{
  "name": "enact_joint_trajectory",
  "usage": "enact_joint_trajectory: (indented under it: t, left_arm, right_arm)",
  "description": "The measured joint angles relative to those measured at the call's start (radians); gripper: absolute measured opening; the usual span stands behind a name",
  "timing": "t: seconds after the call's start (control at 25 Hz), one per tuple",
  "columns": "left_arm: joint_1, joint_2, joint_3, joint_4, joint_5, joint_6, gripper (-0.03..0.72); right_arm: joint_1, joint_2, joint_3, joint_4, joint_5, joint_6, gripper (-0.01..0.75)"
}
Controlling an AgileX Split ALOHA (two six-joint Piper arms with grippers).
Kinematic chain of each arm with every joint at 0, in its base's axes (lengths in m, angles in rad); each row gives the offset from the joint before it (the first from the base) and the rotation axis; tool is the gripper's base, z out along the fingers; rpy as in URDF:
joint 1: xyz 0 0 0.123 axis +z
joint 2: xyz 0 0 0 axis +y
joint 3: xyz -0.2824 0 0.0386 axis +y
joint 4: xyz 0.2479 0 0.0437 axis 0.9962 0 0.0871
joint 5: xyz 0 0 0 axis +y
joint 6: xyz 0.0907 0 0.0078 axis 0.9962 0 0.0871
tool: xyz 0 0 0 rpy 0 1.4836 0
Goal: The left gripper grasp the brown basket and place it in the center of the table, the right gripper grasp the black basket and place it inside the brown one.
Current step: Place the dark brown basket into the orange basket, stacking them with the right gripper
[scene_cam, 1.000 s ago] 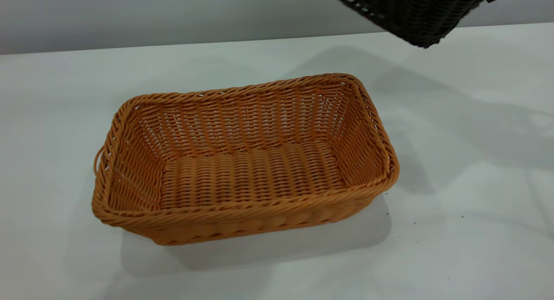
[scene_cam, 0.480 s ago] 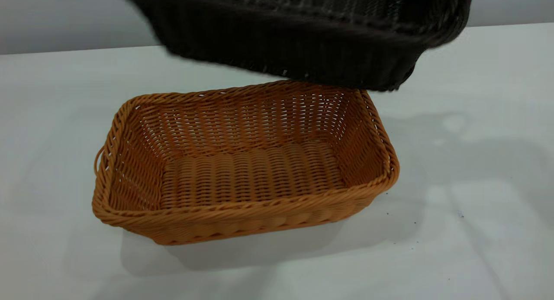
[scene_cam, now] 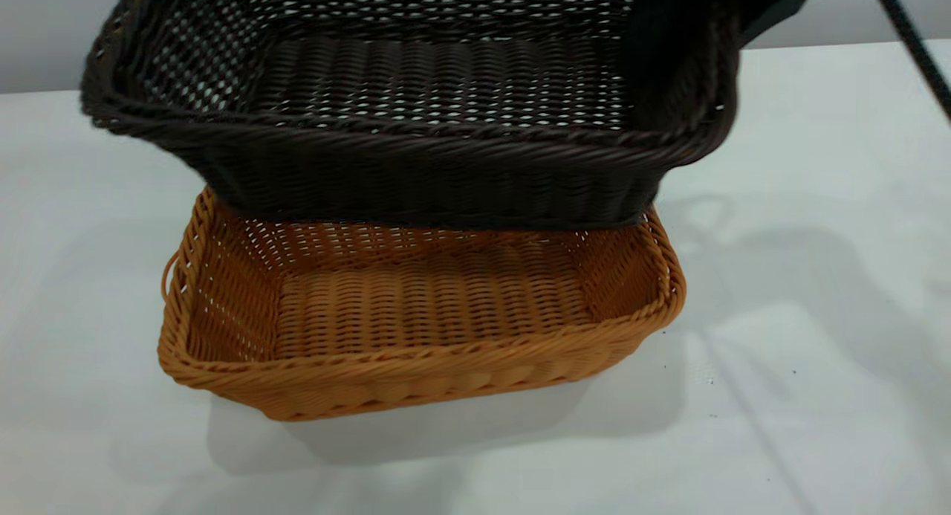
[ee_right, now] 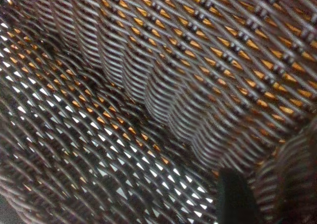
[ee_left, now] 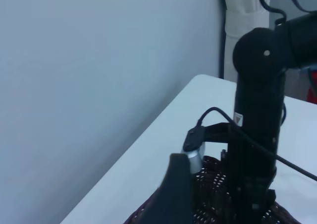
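The brown basket [scene_cam: 416, 381] stands upright on the white table [scene_cam: 817, 277], near its middle. The black basket [scene_cam: 416, 173] hangs in the air just above it, tipped so that its inside shows, and covers the brown basket's far half. My right gripper [scene_cam: 776, 10] is at the black basket's right end, mostly hidden, shut on its rim. In the right wrist view one finger [ee_right: 237, 199] lies inside the black basket [ee_right: 148, 110], with orange showing through the weave. In the left wrist view the right arm [ee_left: 257, 110] holds the black basket [ee_left: 213, 184]; one left finger [ee_left: 177, 194] shows.
A black cable [scene_cam: 914, 47] runs down at the top right of the exterior view. A pale wall backs the table's far edge. Bare tabletop lies on both sides of the baskets and in front of them.
The black basket has come in from the top right, moving left and down, and now hangs over the brown basket. The brown basket has not moved.
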Motion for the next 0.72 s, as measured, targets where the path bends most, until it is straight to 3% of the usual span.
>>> enact_joint_trajectory:
  t: [0.2, 0.72]
  left_arm:
    - [0.000, 0.000, 0.000, 0.000, 0.001, 0.000, 0.659]
    - [0.000, 0.002, 0.001, 0.000, 0.003, 0.000, 0.659]
  right_arm:
    - [0.038, 0.035, -0.034, -0.045, 0.003, -0.001, 0.291]
    - [0.052, 0.063, -0.052, -0.037, 0.002, -0.057, 0.288]
